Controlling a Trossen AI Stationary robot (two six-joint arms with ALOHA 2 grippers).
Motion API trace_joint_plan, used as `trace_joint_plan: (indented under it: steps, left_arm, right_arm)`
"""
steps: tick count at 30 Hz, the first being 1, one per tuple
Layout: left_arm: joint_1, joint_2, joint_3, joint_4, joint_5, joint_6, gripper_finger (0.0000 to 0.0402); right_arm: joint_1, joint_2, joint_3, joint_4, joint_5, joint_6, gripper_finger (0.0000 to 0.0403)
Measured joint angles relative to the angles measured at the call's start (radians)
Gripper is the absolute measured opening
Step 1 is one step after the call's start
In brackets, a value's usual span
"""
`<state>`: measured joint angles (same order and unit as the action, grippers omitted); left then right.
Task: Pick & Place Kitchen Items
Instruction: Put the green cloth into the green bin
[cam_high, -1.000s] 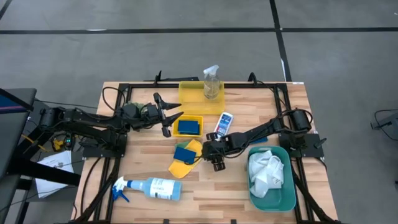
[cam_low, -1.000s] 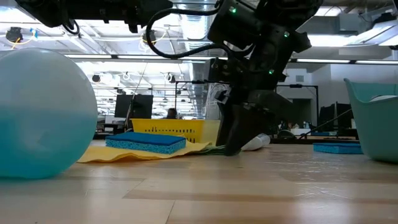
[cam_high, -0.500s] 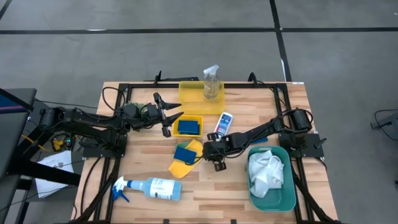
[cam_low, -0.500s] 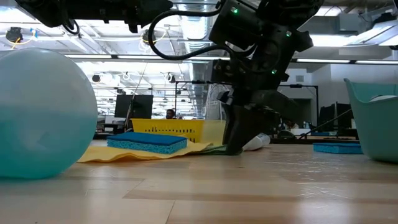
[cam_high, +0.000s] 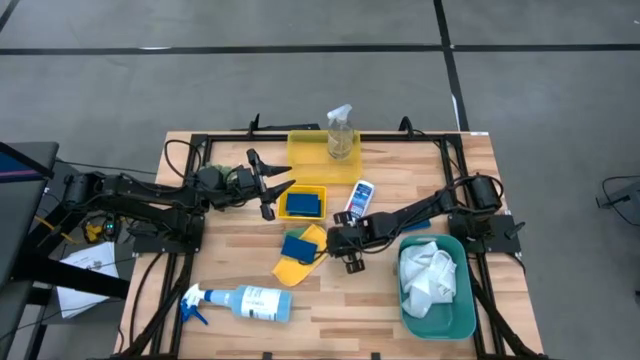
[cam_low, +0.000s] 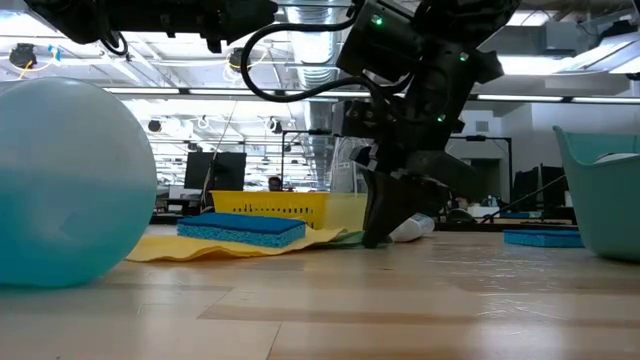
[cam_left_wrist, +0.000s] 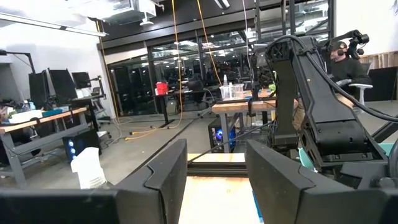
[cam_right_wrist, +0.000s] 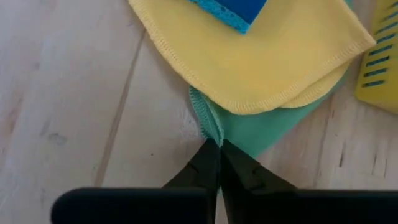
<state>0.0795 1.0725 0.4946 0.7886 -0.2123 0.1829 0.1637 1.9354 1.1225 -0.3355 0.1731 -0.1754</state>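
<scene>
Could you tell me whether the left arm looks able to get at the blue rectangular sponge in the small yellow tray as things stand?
Probably yes. The left gripper hangs open just beside the small yellow tray, and nothing covers the blue rectangular sponge inside; the right gripper is busy elsewhere.

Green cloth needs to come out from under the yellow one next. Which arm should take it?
Right. The right gripper is shut on the green cloth's edge; the left gripper hovers by the small tray.
</scene>
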Motion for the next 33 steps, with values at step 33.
trace_joint_plan:
  steps: [33]
  left_arm:
    - [0.0,0.0,-0.001,-0.005,0.0,0.0,0.0159]
  right_arm:
    - [0.144,-0.026,0.13,-0.197,0.385,-0.026,0.0]
